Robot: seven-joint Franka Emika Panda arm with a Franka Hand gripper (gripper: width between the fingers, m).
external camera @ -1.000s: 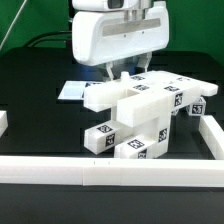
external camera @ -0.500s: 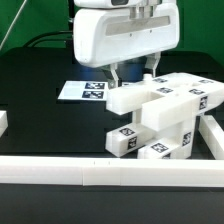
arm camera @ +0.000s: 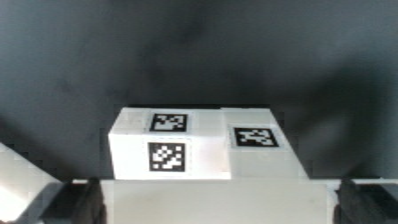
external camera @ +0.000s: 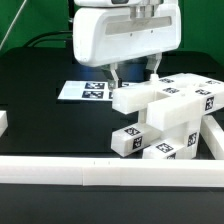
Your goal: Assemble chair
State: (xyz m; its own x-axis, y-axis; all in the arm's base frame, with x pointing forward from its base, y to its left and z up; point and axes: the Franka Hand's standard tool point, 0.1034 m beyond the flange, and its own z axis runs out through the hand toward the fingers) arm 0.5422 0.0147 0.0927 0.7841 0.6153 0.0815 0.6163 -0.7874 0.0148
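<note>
Above the chair [external camera: 170, 115], toward the exterior view's right of the black table [external camera: 40, 120] | arm upright, gripper [external camera: 135, 72] pointing straight down, jaws spread wide, clamping the chair | chair: glossy white plastic, chunky square-edged blocks, black-and-white square tags, partly stacked, near the low white rail [external camera: 80, 170] | marker board [external camera: 84, 90] flat behind it

Black table [external camera: 40, 125], white border rail [external camera: 60, 171], green backdrop [external camera: 8, 20].
</note>
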